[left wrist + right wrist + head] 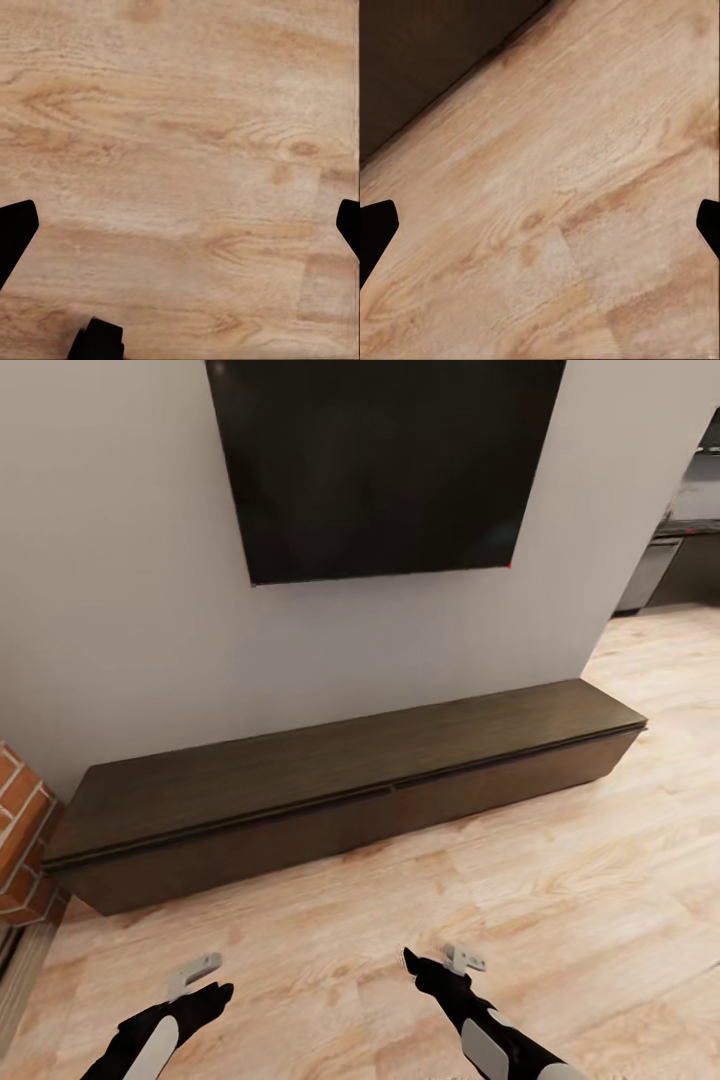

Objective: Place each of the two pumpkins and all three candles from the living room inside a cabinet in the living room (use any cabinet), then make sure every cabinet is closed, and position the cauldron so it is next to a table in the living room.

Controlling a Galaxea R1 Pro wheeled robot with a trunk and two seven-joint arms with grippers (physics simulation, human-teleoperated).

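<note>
Against the pale grey wall stands one long, low dark-brown wooden cabinet (340, 790), both of its plain fronts shut and its top bare. Above it, at 12 o'clock, hangs one black flat screen (385, 465). At 9 o'clock is a red brick corner (22, 830). Light wooden plank floor (520, 890) lies free between cabinet and robot. Two grippers hang over it: the left gripper (180, 225) at 7 o'clock and the right gripper (540, 225) at 5 o'clock, both spread wide and holding nothing.
</note>
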